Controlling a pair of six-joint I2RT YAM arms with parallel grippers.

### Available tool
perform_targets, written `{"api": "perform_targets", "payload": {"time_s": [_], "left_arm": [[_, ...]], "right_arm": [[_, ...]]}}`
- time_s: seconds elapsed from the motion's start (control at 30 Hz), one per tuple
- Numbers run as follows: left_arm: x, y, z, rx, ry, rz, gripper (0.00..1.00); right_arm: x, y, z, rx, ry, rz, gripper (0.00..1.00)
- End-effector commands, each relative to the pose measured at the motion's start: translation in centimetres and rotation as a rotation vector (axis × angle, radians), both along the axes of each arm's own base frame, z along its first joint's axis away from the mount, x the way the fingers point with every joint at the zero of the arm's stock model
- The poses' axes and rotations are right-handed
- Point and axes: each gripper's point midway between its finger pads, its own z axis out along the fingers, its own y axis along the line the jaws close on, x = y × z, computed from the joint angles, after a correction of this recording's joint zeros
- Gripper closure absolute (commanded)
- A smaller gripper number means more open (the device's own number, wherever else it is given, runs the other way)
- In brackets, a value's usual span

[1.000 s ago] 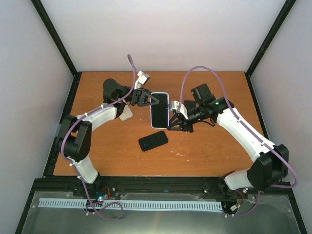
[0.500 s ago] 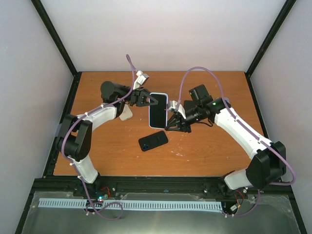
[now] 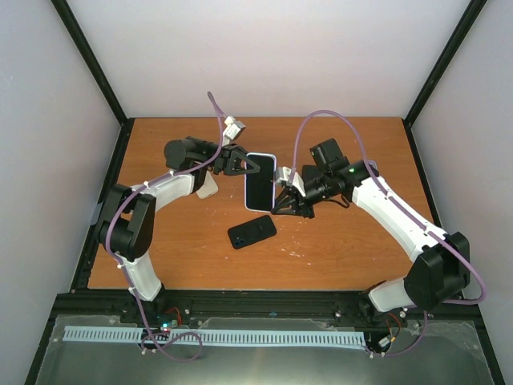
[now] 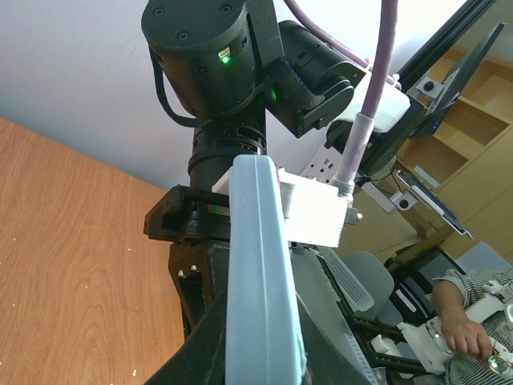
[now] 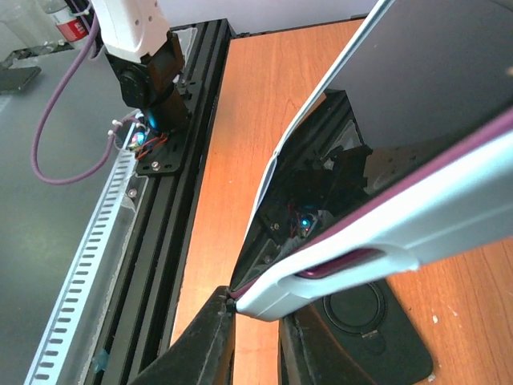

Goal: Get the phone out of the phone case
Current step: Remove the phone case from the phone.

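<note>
We saw the left gripper (image 3: 256, 167) clamped on the phone (image 3: 260, 183), aloft between both grippers. The right gripper (image 3: 279, 207) had narrowed at the case (image 5: 385, 233) corner; whether gripping, we couldn't tell. Peeling could start.

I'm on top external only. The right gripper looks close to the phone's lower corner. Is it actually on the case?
Observer: In the right wrist view, a corner of the phone case sits between the right gripper fingertips. One tip touches the seam where the dark screen meets the rim. I can't tell whether it's pinched.
Operator: Is the left side gripping?
Observer: In the left wrist view, the left gripper is shut on the case's long edge, which rises straight up from between its fingers.
Operator: Has the phone lifted out at all?
Observer: In the right wrist view, the phone looks seated in the case, with no open gap showing near that corner.
</note>
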Motion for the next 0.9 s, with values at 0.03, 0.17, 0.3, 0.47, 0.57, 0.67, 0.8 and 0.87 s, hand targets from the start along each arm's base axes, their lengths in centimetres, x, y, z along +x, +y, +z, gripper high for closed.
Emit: {"api": "perform_targets", "payload": {"time_s": [0.03, 0.17, 0.3, 0.47, 0.57, 0.67, 0.8, 0.87], "left_arm": [[-4.5, -1.8, 1.1, 0.073, 0.005, -0.152, 1.0], [-5.1, -2.2, 0.8, 0.085, 0.013, -0.177, 1.0], [-5.1, -2.2, 0.8, 0.088, 0.015, -0.182, 1.0], [-5.2, -2.2, 0.6, 0.09, 0.013, -0.188, 1.0], [-5.2, -2.2, 0.5, 0.086, 0.013, -0.187, 1.0], [-5.0, -2.3, 0.0, 0.092, 0.041, -0.19, 1.0], [-4.6, -2.6, -0.5, 0.077, 0.044, -0.19, 1.0], [-4.6, -2.7, -0.7, 0.07, 0.043, -0.19, 1.0]], "right_arm": [[6.0, 0.3, 1.6, -0.024, -0.315, -0.078, 0.86], [6.2, 0.1, 1.9, -0.04, -0.383, -0.048, 0.86], [6.8, 0.1, 2.5, -0.045, -0.406, -0.07, 0.86], [8.6, -0.1, 4.3, 0.065, -0.24, -0.195, 0.87], [9.9, -0.8, 5.3, 0.152, -0.089, -0.274, 0.71], [10.2, -0.8, 6.0, 0.181, -0.035, -0.282, 0.61], [10.8, -0.7, 6.3, 0.179, 0.009, -0.31, 0.57], [11.1, -0.6, 6.2, 0.175, 0.035, -0.327, 0.57]]}}
